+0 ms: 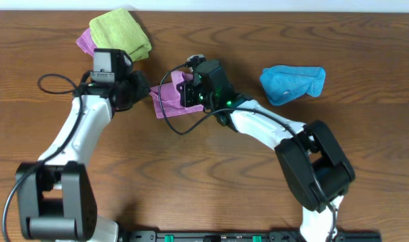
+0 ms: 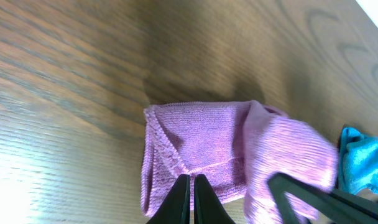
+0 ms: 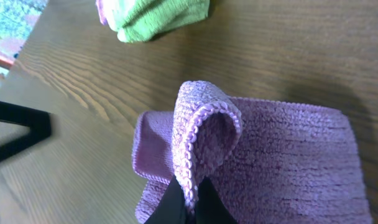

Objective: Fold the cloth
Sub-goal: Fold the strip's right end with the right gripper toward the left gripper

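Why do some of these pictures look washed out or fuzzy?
Left wrist: glare bleaches the table at lower left, and the purple cloth looks soft. Right wrist: its raised fold is crisp, while the green cloth behind blurs. Overhead: even light, soft shadows.

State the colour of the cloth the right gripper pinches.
Lilac-purple terry cloth, clearest in the right wrist view.

Bright, even light fell on the bench (image 1: 204,168); pale glare washed the left wrist view's corner, and the cloth (image 2: 201,149) cast a soft shadow.
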Controlling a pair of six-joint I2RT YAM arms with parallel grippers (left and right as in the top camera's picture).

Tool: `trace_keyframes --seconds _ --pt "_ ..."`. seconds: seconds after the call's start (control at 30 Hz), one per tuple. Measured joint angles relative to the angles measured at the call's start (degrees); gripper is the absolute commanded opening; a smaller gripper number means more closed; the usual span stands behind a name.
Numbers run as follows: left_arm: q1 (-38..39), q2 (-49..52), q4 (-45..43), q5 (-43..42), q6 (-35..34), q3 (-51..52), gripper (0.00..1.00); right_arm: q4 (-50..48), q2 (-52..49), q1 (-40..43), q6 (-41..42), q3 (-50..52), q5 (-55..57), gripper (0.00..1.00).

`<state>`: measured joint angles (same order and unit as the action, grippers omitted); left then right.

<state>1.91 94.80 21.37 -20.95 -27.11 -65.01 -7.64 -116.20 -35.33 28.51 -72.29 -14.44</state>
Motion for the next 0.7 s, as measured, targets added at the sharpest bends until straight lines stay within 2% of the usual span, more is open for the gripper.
trace_keyframes --seconds 0.3,0.7 --pt "-2.75 -4.79 4.55 1.51 1.88 -0.04 0.06 -1.55 -3.58 -1.27 0.04 -2.75 0.37 0.02" --pt "-4.87 -5.03 8.04 1.95 3.26 -0.07 0.06 -1.46 -6.23 -2.84 0.63 -6.49 1.18 0.02"
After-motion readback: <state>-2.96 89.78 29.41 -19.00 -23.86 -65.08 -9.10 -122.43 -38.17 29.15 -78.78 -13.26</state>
